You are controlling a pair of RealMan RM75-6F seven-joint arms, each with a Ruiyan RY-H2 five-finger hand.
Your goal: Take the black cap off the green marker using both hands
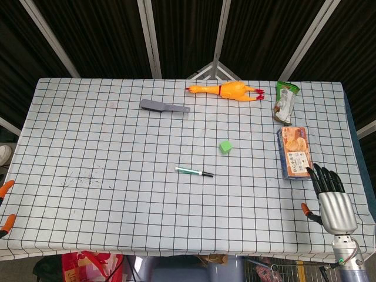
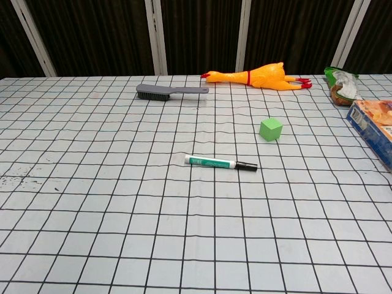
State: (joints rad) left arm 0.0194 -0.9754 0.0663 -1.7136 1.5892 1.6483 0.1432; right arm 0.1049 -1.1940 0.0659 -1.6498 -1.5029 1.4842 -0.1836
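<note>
Head view: green marker (image 1: 192,171) flat on the table (image 1: 88,129), near the middle, long axis running left to right, black cap (image 1: 207,174) at the right end. Just beyond it, a green cube (image 1: 226,147). Right hand (image 1: 332,197) raised at the table's right front edge, beside a snack box (image 1: 295,153), fingers extended and slightly spread, holding nothing. Well apart from the marker, which lies off to that hand's left and somewhat forward. Left hand just in sight at the head view's left edge, raised, open and holding nothing. Chest view: same layout, marker (image 2: 213,162) alone, cap (image 2: 247,166) pointing right. Probably nearer the right hand, cap end first; no grasp begun yet.
</note>
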